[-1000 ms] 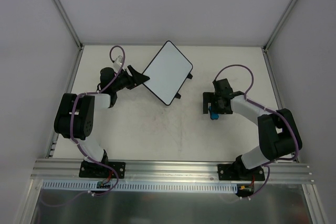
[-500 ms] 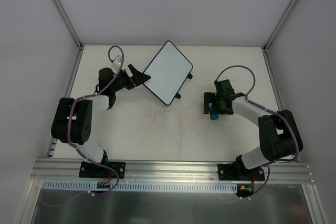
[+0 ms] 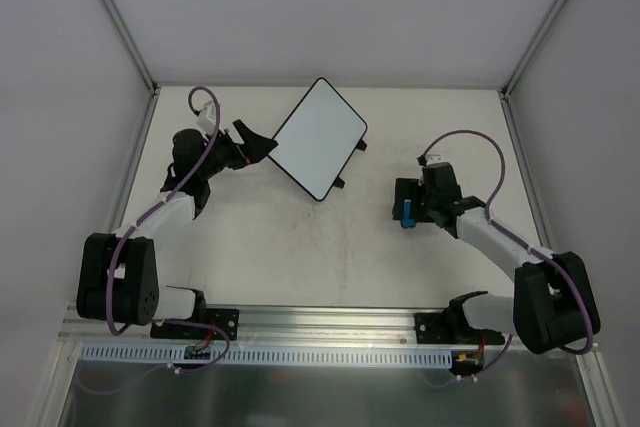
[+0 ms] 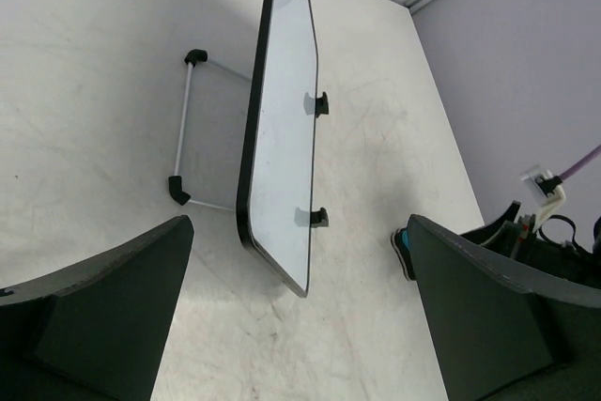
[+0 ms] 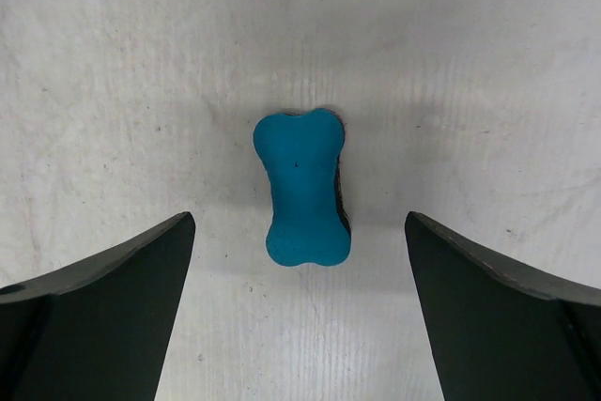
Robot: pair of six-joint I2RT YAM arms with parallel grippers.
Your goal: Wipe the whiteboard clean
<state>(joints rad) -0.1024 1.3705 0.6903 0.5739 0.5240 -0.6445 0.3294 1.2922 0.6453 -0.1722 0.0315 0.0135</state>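
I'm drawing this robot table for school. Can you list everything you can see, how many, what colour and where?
whiteboard: one, white with a thin black rim and two small black tabs, far middle of the table, turned diagonally
stand: one, pale rods with black corners, behind the whiteboard
eraser: one, blue, bone-shaped, on the table right of the middle
table: one, off-white
rail: one, silver, along the near edge
cables: two, purple, one along each arm
arms: two, black and white, bolted to the rail
left gripper: black, open, beside the whiteboard's left corner
right gripper: black, open, over the eraser, not touching it
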